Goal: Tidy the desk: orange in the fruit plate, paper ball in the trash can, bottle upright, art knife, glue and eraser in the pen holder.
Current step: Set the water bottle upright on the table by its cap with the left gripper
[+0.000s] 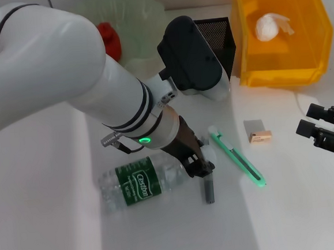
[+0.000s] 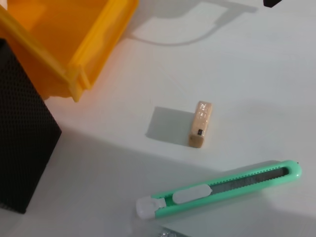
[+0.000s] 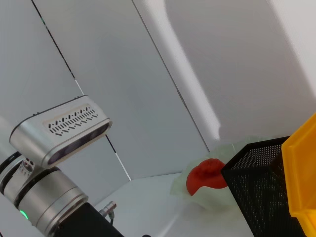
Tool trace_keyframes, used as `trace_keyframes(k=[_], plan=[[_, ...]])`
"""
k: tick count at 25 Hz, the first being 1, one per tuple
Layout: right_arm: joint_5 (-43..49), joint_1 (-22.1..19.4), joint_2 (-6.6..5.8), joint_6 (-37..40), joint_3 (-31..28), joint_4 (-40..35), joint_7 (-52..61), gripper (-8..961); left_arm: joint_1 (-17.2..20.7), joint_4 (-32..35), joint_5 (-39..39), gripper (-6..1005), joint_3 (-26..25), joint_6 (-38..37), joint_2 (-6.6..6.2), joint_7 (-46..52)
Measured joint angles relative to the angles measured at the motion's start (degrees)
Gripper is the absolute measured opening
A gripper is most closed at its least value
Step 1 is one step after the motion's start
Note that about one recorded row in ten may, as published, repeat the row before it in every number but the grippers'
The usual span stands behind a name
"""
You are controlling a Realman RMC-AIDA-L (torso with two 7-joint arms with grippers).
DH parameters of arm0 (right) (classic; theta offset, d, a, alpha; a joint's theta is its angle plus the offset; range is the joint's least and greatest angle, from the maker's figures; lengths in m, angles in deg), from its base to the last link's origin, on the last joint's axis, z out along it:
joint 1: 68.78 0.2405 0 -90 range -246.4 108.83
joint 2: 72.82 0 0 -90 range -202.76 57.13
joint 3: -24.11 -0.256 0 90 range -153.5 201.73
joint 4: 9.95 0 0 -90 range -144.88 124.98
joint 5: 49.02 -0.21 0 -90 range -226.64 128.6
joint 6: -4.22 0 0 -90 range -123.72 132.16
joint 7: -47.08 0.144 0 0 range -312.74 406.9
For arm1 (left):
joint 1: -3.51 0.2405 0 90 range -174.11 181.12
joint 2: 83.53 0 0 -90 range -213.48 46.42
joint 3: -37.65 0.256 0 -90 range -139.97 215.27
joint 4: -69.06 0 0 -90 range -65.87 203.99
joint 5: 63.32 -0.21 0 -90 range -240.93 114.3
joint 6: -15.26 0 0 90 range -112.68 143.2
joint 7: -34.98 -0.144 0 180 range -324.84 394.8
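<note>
Left end effector (image 1: 200,167): low over the white surface (image 1: 290,219), at the cap end of the lying bottle; whether it was clenched or released could not be told.
Right end effector (image 1: 329,129): parked at the right edge of the surface, well apart from the work; its fingers appeared spread, holding nothing.
Bottle (image 1: 140,185): on its side, green label up, neck toward the left end effector.
Glue (image 1: 209,190): a small grey stick lying just beside the bottle's neck.
Art knife (image 1: 237,163): green, flat on the surface, between the glue and the eraser.
Eraser (image 1: 258,133): near the art knife, in front of the trash can.
Paper ball (image 1: 272,26): inside the yellow trash can (image 1: 305,44).
Pen holder (image 1: 221,37): black mesh, upright, just beside the trash can.
Fruit plate (image 1: 141,17): pale green, at the back, with a red object (image 1: 110,39) on it.
</note>
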State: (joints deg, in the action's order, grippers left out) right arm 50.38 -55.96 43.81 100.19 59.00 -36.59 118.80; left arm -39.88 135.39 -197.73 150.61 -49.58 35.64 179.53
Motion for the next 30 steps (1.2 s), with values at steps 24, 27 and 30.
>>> trace_keyframes(k=[24, 27, 30], plan=[[0.0, 0.47, 0.07, 0.01, -0.53, 1.33, -0.39, 701, 13.37, 10.9, 15.29, 438, -19.91, 1.02, -0.5, -18.61], [0.0, 0.7, 0.09, 0.01, -0.53, 1.33, -0.37, 701, 14.53, 10.64, 19.02, 439, -22.05, 1.09, -0.49, -21.25], [0.0, 0.94, 0.09, -0.1, -0.53, 1.33, -0.37, 701, 15.9, 10.58, 22.63, 440, -23.56, 1.33, -0.47, -24.75]])
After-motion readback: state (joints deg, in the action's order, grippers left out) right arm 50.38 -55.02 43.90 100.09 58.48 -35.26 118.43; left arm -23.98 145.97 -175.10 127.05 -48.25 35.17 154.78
